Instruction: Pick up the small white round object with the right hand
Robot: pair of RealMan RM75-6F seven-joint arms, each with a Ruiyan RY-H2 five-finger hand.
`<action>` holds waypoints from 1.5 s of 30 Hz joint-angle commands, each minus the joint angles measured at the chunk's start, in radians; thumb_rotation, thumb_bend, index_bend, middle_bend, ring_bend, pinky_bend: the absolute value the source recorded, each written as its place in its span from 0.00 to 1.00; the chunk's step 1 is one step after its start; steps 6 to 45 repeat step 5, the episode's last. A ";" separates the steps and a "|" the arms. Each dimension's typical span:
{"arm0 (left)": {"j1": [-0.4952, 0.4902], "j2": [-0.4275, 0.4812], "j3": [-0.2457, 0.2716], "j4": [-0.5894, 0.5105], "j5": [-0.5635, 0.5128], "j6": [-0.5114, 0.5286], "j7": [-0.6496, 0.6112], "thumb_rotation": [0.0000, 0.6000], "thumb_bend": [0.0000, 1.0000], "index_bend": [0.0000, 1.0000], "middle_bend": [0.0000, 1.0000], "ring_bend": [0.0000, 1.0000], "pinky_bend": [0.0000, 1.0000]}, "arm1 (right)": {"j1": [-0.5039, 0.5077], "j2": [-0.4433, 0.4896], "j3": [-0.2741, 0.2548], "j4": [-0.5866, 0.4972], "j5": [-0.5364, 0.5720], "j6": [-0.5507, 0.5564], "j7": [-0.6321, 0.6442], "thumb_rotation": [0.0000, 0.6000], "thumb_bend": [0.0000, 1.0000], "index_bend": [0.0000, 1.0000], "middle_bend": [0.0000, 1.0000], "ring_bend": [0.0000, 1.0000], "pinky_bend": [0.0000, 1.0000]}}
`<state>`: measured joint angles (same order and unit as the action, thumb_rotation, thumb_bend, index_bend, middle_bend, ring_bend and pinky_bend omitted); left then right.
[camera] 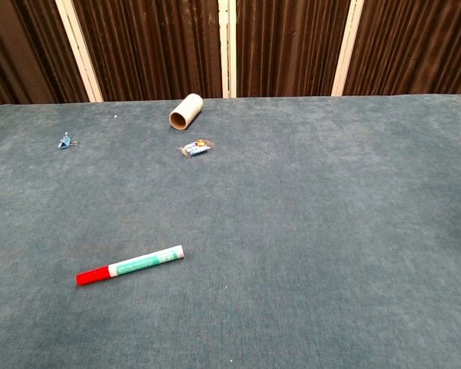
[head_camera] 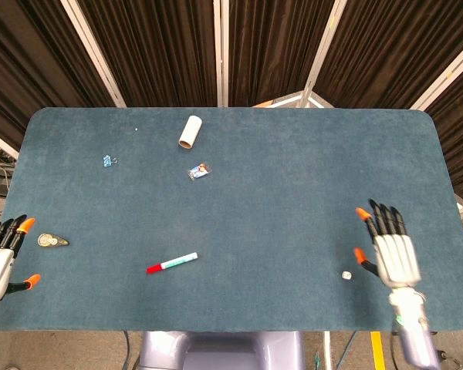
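With its fingers spread and holding nothing, the right hand [head_camera: 391, 252] hovers at the near edge of the tabletop [head_camera: 293, 177], a small white ball [head_camera: 346, 274] lying free just beside it. The left hand [head_camera: 1, 258] is likewise spread. Judging by this, the ball is released; next would be picking it up again with the right hand.

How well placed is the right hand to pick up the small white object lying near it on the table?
Probably well placed. The right hand is open with fingers spread, and the small white object lies just beside its thumb on bare table, with nothing between them. The chest view shows neither.
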<state>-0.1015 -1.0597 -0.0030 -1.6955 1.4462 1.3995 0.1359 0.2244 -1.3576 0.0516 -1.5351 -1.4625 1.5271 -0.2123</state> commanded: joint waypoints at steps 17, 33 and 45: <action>0.002 -0.009 0.007 0.012 0.004 -0.003 0.005 1.00 0.07 0.00 0.00 0.00 0.00 | -0.060 0.043 -0.023 0.053 -0.036 0.039 0.093 1.00 0.21 0.08 0.00 0.00 0.00; 0.002 -0.009 0.007 0.012 0.004 -0.003 0.005 1.00 0.07 0.00 0.00 0.00 0.00 | -0.060 0.043 -0.023 0.053 -0.036 0.039 0.093 1.00 0.21 0.08 0.00 0.00 0.00; 0.002 -0.009 0.007 0.012 0.004 -0.003 0.005 1.00 0.07 0.00 0.00 0.00 0.00 | -0.060 0.043 -0.023 0.053 -0.036 0.039 0.093 1.00 0.21 0.08 0.00 0.00 0.00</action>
